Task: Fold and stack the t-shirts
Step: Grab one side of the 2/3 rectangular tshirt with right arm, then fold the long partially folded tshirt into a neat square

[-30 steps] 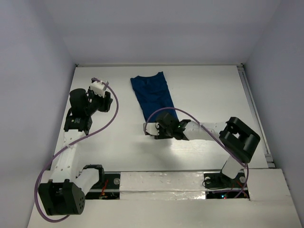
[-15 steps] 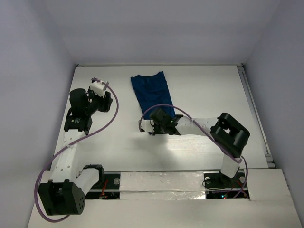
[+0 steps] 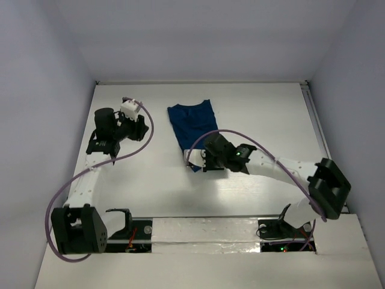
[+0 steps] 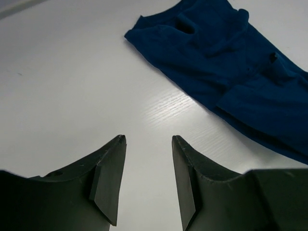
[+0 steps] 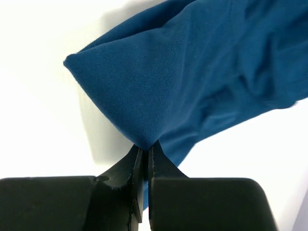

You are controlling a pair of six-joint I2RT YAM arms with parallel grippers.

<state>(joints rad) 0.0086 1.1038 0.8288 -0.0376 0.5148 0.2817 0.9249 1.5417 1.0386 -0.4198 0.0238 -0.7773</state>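
A dark navy t-shirt (image 3: 191, 120) lies folded into a long strip on the white table (image 3: 264, 114), running from the far middle toward me. My right gripper (image 3: 197, 162) is shut on its near end, and in the right wrist view the cloth (image 5: 183, 72) rises in a pinched peak from the closed right gripper (image 5: 146, 148), lifted off the table. My left gripper (image 3: 143, 129) stands open to the left of the shirt, apart from it. In the left wrist view this left gripper (image 4: 148, 139) holds nothing, with the t-shirt (image 4: 231, 72) ahead to its right. No print shows.
Grey walls close in the table on the left, back and right. A metal rail (image 3: 317, 135) runs along the right edge. Purple cables (image 3: 147, 129) loop over both arms. Bare table (image 4: 72, 72) lies left of the shirt.
My right gripper has shut on the shirt's near end and its arm has stretched out, elbow swinging right. My left gripper moved slightly farther and rightward toward the shirt.
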